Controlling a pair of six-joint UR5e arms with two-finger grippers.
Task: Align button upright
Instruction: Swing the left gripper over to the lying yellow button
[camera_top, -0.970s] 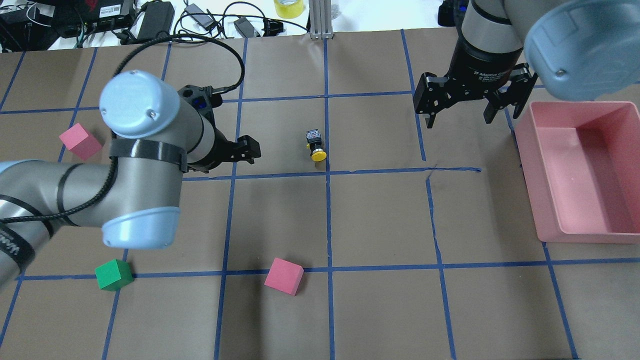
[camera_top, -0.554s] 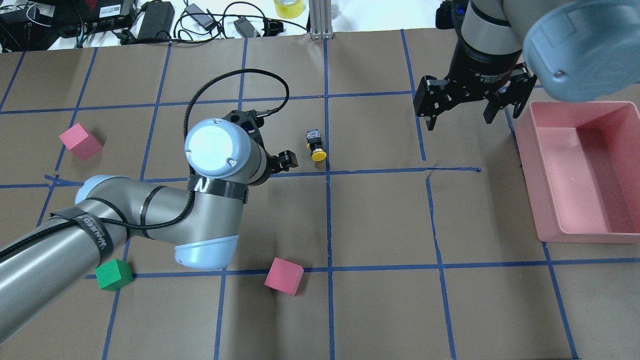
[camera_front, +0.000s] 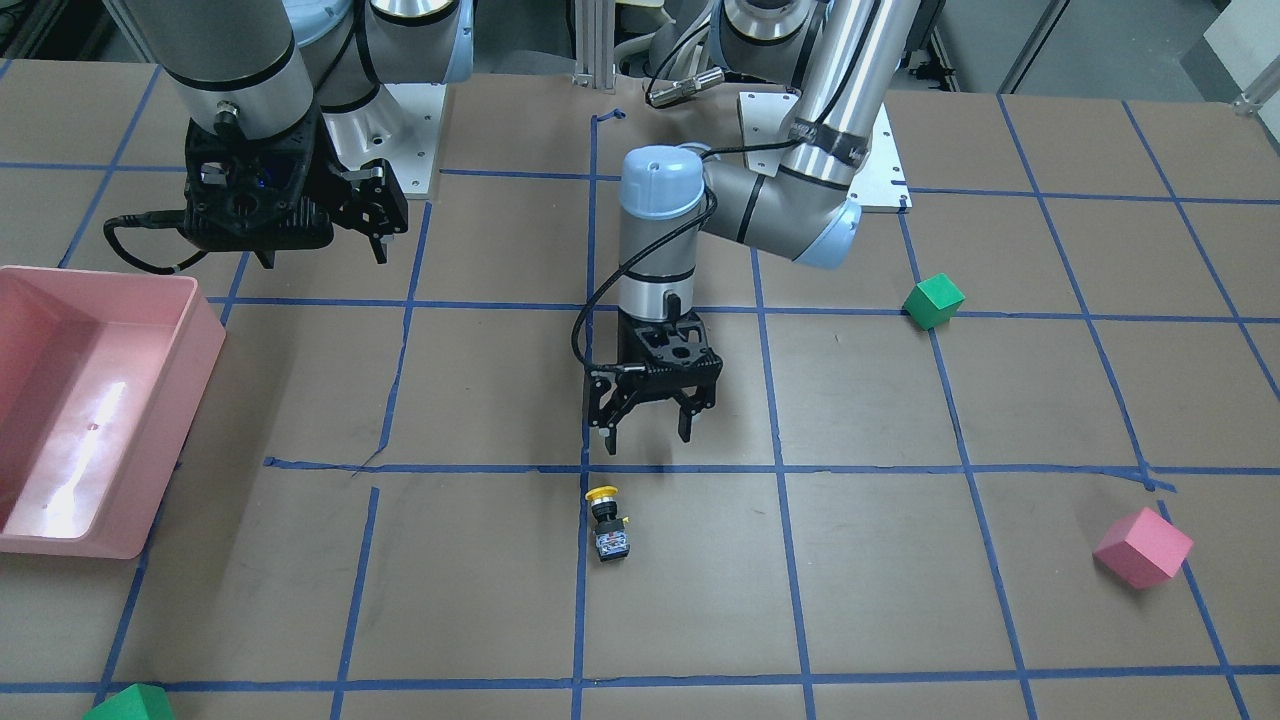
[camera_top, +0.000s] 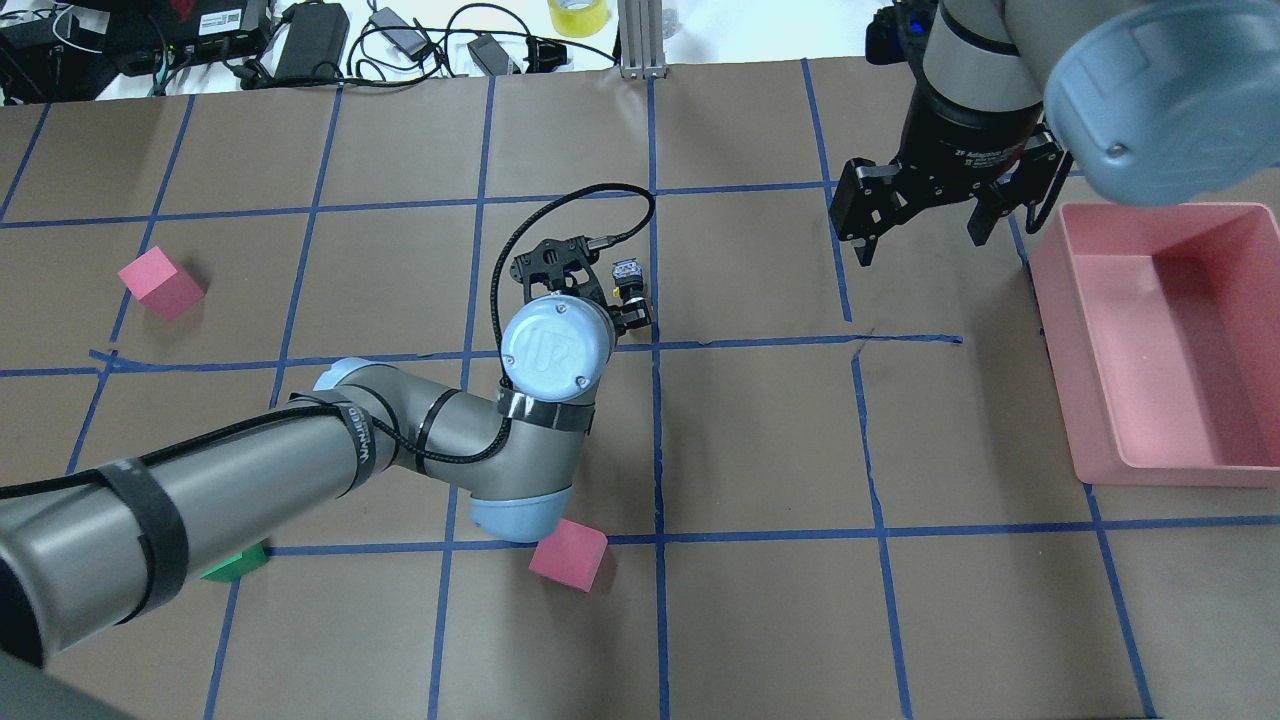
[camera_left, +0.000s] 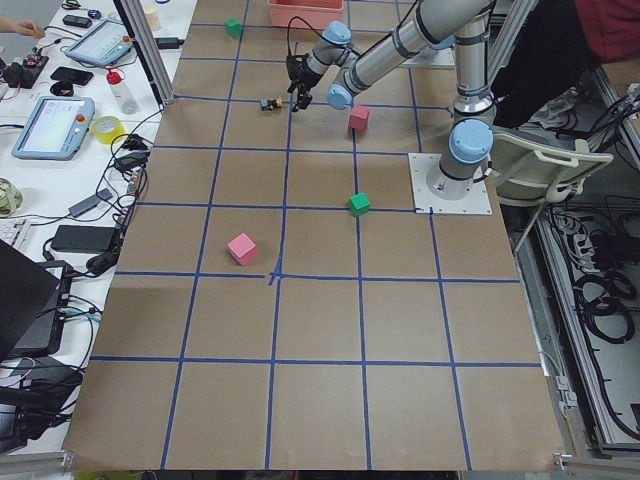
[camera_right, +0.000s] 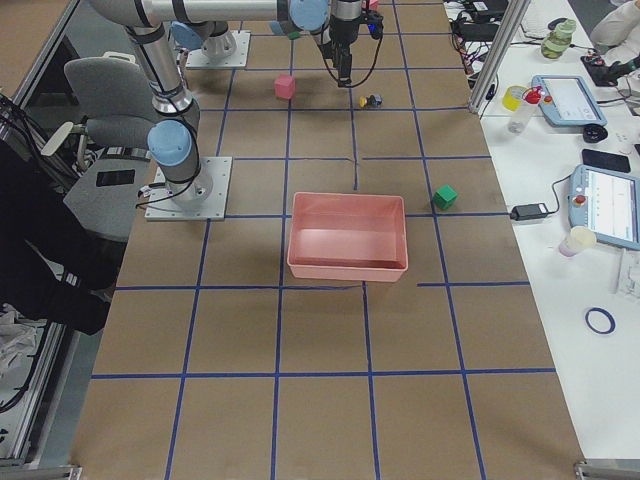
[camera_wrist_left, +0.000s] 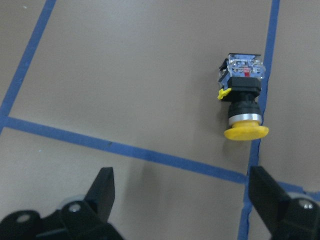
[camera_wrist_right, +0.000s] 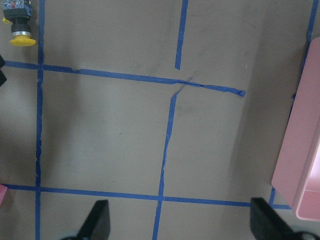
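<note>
The button (camera_front: 606, 525) lies on its side on the brown paper, beside a blue tape line, with its yellow cap toward the robot and its terminal block away. It also shows in the left wrist view (camera_wrist_left: 242, 102) and the right wrist view (camera_wrist_right: 17, 20). In the overhead view only its terminal block (camera_top: 627, 270) shows; my left wrist hides the cap. My left gripper (camera_front: 648, 438) is open and empty, pointing down just on the robot's side of the cap. My right gripper (camera_top: 918, 243) is open and empty, far off near the bin.
A pink bin (camera_top: 1150, 465) stands at the table's right. Pink cubes (camera_top: 160, 283) (camera_top: 568, 553) sit at the left and near the front. A green cube (camera_top: 232, 570) is partly under my left arm. Another green cube (camera_front: 130, 705) sits at the far edge.
My left arm has swung right across the table, bringing its open gripper from well left of the button to right beside its cap. The button and the right arm have hardly moved.
</note>
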